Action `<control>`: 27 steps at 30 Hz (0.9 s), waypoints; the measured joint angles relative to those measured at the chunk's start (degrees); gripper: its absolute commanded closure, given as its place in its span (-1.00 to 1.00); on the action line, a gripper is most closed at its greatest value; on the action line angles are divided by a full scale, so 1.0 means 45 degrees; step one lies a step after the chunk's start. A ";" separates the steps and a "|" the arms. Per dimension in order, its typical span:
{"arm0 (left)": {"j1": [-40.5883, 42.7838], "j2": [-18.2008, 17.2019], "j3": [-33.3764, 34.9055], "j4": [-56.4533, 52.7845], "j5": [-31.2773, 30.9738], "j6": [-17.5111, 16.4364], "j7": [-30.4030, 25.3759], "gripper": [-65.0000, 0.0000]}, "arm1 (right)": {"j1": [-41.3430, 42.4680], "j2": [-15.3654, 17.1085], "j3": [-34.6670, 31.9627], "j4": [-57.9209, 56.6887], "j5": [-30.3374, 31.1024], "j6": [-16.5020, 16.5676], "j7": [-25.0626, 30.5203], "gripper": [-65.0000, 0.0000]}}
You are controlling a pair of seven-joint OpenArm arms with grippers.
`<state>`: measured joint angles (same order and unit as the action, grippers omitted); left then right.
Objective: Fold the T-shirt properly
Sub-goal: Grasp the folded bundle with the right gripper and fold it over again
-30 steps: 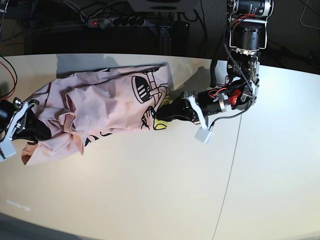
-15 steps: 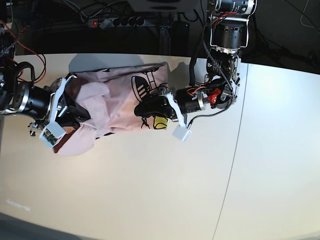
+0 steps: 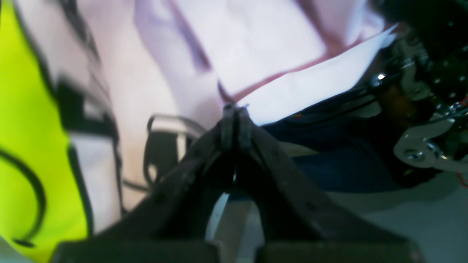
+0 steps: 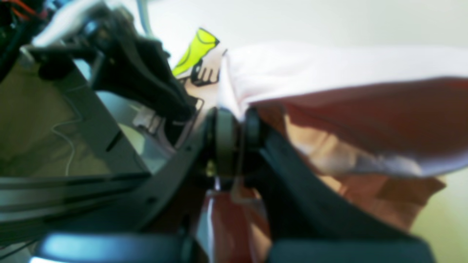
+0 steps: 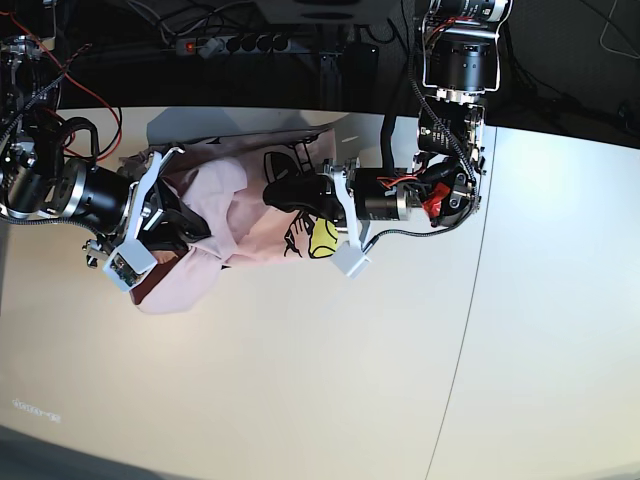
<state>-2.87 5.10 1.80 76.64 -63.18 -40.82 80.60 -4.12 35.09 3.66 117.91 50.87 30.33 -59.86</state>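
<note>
The pale pink T-shirt [image 5: 215, 185] lies bunched at the back left of the white table [image 5: 300, 380], with black lettering and a yellow-green print patch [image 5: 323, 238] showing. My left gripper [image 5: 275, 193] is shut on the shirt's right part; in the left wrist view its tips [image 3: 234, 122] pinch a cloth edge of the shirt [image 3: 256, 44]. My right gripper [image 5: 195, 228] is shut on the shirt's left part; in the right wrist view it [image 4: 234, 131] clamps a fold of pink cloth [image 4: 329, 69] lifted off the table. The two grippers are close together.
A power strip [image 5: 230, 44] and cables lie behind the table's back edge. A seam [image 5: 465, 310] runs down the table at the right. The left arm's column [image 5: 455, 60] stands at the back.
My right gripper has carried the shirt's left end rightwards and up off the table. My left gripper has moved left, but the shirt's right end has stayed in place. The shirt is now bunched much shorter between them.
</note>
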 measured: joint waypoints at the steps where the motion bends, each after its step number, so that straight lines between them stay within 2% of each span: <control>1: 0.0000 -0.0010 0.0000 0.0228 0.0262 0.0010 0.0000 1.00 | 0.0000 0.0005 0.0000 0.0000 -0.0092 0.0000 0.0005 1.00; 6: -0.0170 -0.0092 0.0005 0.1078 0.1098 0.0015 -0.0442 1.00 | 0.0005 0.0005 0.0000 0.0000 -0.0136 0.0005 0.0005 1.00; 10: -0.0835 -0.0840 -0.0393 0.1132 0.2195 0.0015 -0.1253 1.00 | 0.0000 0.0005 0.0000 0.0000 -0.0131 0.0000 0.0112 1.00; 13: -0.1064 -0.1535 -0.1224 0.1132 0.2215 0.0015 -0.1263 1.00 | 0.0000 -0.0010 0.0000 0.0044 -0.0146 0.0005 0.0185 1.00; 16: -0.1195 -0.2234 -0.2147 0.1132 0.2259 0.0019 -0.1389 1.00 | 0.0005 -0.0321 -0.0126 0.0248 -0.0287 0.0005 0.0204 1.00; 19: -0.1200 -0.3031 -0.2720 0.1132 0.2220 0.0019 -0.1433 1.00 | 0.0005 -0.0495 -0.1112 0.0379 -0.1171 0.0000 0.0257 1.00; 23: -0.1200 -0.4051 -0.3162 0.1132 0.2278 0.0015 -0.1545 1.00 | 0.0005 -0.0942 -0.2832 0.0384 -0.3599 -0.0024 0.0709 1.00; 27: -0.1200 -0.4643 -0.3230 0.1132 0.2788 0.0019 -0.1724 1.00 | 0.0005 -0.1365 -0.3959 0.0379 -0.4974 -0.0073 0.1175 1.00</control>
<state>-8.27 -15.79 -12.73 81.73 -50.63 -40.73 72.84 -4.10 28.95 -14.15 119.61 28.49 30.00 -54.57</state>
